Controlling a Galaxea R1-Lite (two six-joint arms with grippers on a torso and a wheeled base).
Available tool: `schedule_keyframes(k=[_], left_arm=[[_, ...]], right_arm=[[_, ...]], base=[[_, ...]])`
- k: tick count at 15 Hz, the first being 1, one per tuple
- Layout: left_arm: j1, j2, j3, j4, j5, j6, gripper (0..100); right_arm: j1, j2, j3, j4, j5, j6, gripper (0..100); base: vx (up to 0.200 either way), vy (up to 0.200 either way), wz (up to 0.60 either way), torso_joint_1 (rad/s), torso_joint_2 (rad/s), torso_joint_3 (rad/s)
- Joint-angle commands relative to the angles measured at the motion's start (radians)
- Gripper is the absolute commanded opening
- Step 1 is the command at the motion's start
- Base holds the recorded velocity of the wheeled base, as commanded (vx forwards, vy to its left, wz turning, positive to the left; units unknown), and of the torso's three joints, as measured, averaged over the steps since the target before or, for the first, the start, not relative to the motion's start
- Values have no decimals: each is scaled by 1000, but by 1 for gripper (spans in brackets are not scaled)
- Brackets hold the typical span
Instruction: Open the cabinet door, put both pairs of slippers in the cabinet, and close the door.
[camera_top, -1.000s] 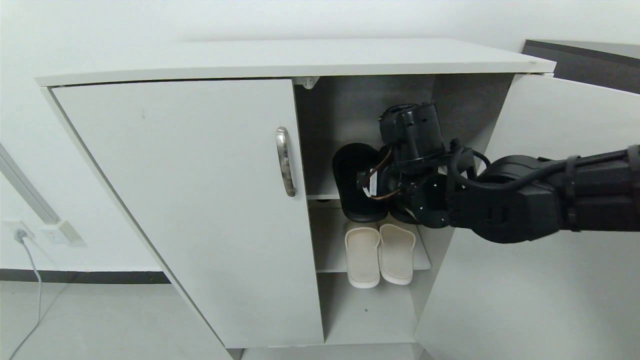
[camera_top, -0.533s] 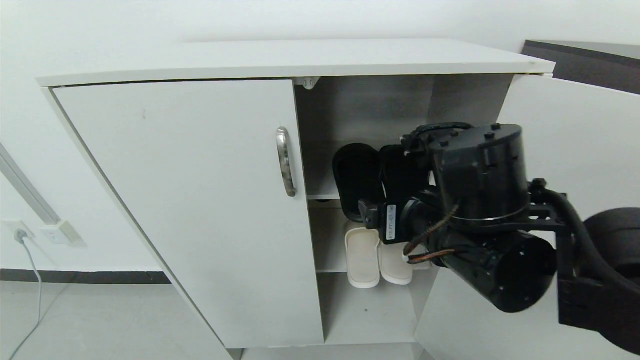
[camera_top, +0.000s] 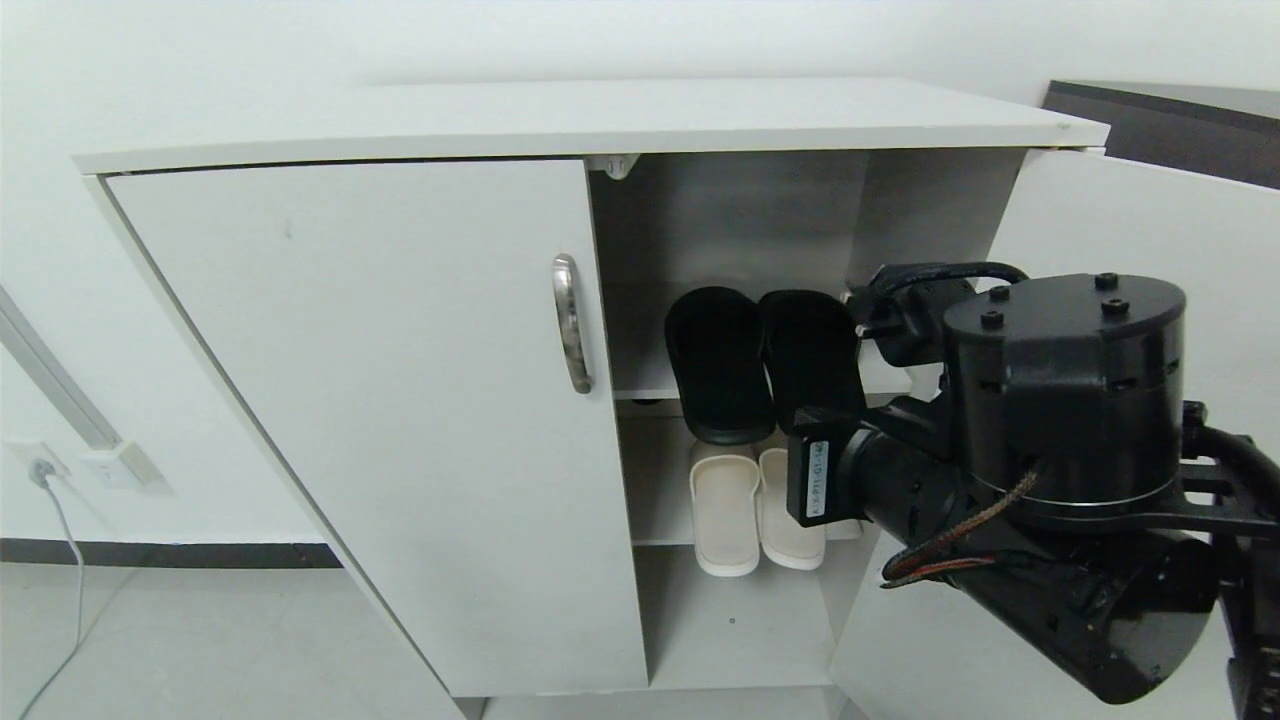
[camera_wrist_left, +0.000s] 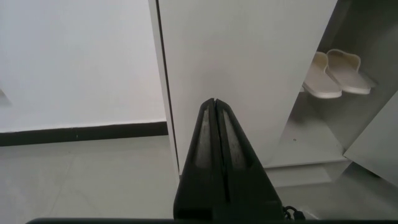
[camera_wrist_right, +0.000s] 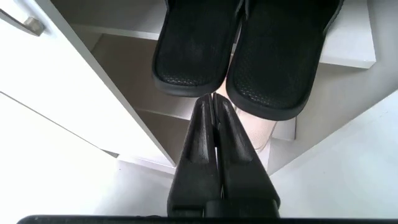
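Nearest is the right arm (camera_top: 1060, 470), in front of the open right half of the cabinet (camera_top: 600, 110); the right gripper (camera_wrist_right: 213, 104) has its fingers pressed together with nothing between them, and it points at the heels of the black slippers (camera_top: 720, 360); the left gripper (camera_wrist_left: 214, 107) is also closed and empty, low before the shut left door (camera_top: 380, 400). Farther, the right door (camera_top: 1120, 220) stands swung out to the right. Inside, the black pair lies on the upper shelf (camera_top: 640, 392) and the white slippers (camera_top: 725, 510) on the middle shelf (camera_top: 655, 470); both pairs are in, so I judge that closing the door is the step in hand. To do it well, the right arm should first come clear of the opening, then go around the door and push it near its free edge, slowly; the heels of both pairs seem to overhang their shelves, so the door may catch them; if it stops, push them deeper first.
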Motion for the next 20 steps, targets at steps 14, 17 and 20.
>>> schedule_keyframes(k=[14,17,20], left_arm=[[0,1,0,0,-1,0,0],[0,1,0,0,-1,0,0],[0,1,-1,0,-1,0,0]], right_arm=[[1,13,16,-4,-4,-1,0],[1,13,17,-2,-4,-1,0],[1,13,24,-4,-4,-1,0]], base=[[-29,0,0,-1,0,0],[-200,0,0,6,4,4],[-200,0,0,1,4,-2]])
